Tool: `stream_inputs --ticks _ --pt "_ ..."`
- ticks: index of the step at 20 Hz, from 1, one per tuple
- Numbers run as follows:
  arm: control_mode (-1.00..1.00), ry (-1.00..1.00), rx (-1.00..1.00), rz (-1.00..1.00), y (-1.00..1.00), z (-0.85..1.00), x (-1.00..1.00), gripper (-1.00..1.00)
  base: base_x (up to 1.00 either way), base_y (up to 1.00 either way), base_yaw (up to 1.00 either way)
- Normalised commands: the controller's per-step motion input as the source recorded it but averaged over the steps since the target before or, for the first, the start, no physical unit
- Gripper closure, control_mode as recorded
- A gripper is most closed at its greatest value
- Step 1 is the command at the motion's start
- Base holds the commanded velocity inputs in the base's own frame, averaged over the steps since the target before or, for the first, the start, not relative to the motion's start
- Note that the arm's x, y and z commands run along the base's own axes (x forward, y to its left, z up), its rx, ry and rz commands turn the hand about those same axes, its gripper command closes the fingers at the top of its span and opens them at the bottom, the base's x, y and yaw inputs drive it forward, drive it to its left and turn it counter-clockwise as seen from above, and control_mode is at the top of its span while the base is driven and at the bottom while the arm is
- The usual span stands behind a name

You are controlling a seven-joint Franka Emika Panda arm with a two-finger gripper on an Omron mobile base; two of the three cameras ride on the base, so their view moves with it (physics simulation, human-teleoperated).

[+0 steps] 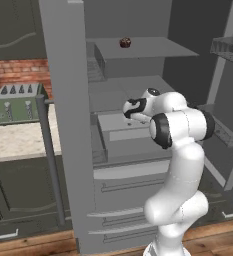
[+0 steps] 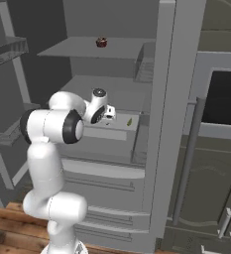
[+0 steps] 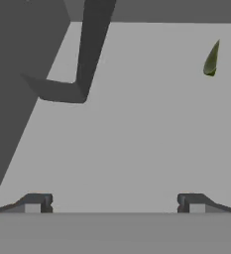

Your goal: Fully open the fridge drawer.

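The fridge drawer (image 1: 122,136) (image 2: 106,135) is a light-grey box with a plain front, standing out from the fridge's middle level. My gripper (image 1: 129,111) (image 2: 110,115) hangs over its open top, pointing down into it. In the hand view the gripper (image 3: 114,203) is open, its two dark fingertips (image 3: 35,202) wide apart over the drawer's pale floor (image 3: 127,139), holding nothing. A small green pointed item (image 3: 211,59) (image 2: 129,121) lies inside the drawer, far from the fingers.
A small red item (image 1: 125,42) (image 2: 101,42) sits on the upper shelf. Grey panels with thin bar handles (image 1: 123,186) (image 2: 99,184) lie below the drawer. The open fridge door (image 1: 63,125) stands left, with a toaster (image 1: 18,102) on the counter beyond. Door racks (image 1: 228,50) are at right.
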Motion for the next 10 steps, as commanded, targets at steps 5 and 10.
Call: stream_inputs --ticks 5,10 --pt "-1.0 0.11 -0.01 0.0 0.0 -0.38 0.13 -1.0 0.0 0.0 0.0" --pt "-1.0 0.21 -0.02 0.0 -0.01 -0.24 -0.36 -1.0 0.0 0.0 0.0"
